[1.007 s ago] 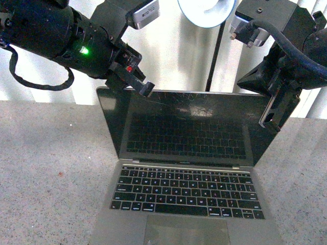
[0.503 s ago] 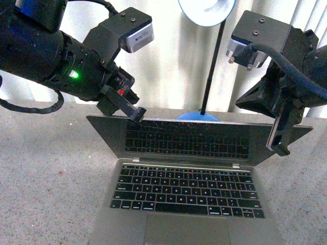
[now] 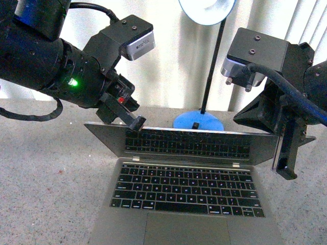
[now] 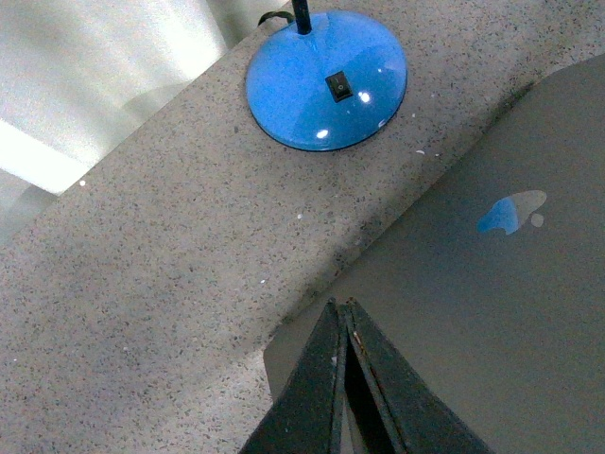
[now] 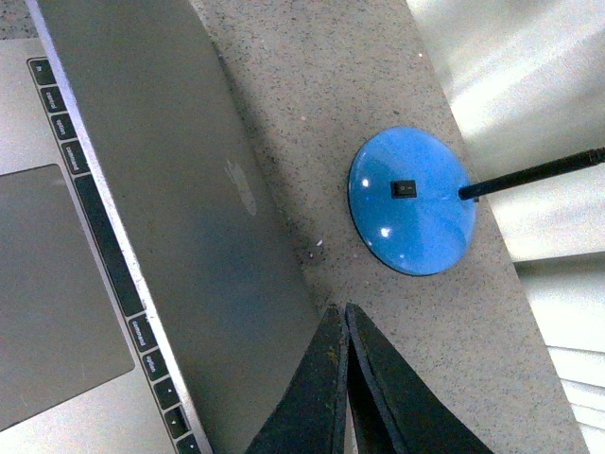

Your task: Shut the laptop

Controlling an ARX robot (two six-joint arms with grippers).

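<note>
The silver-grey laptop (image 3: 184, 190) lies open on the speckled table, its black keys facing me. Its lid (image 3: 189, 143) leans far forward over the keyboard, so only a low band of screen shows. My left gripper (image 3: 137, 122) is shut, its tips touching the lid's top edge near the left corner. In the left wrist view the shut left gripper (image 4: 338, 307) lies over the lid's back (image 4: 492, 312), near the apple logo (image 4: 510, 210). My right gripper (image 3: 286, 171) is shut by the lid's right corner. The right wrist view has the right gripper (image 5: 338, 310) beside the lid's back (image 5: 189, 189).
A desk lamp with a blue round base (image 3: 198, 122) and thin black pole (image 3: 212, 61) stands just behind the laptop; the same lamp base (image 4: 326, 80) shows in the left wrist view. White curtains hang behind the table. Speckled tabletop (image 3: 46, 173) lies to either side.
The lid has swung from nearly upright down to a low tilt. Both grippers have moved down with it, and the lamp's blue base has come into view behind.
</note>
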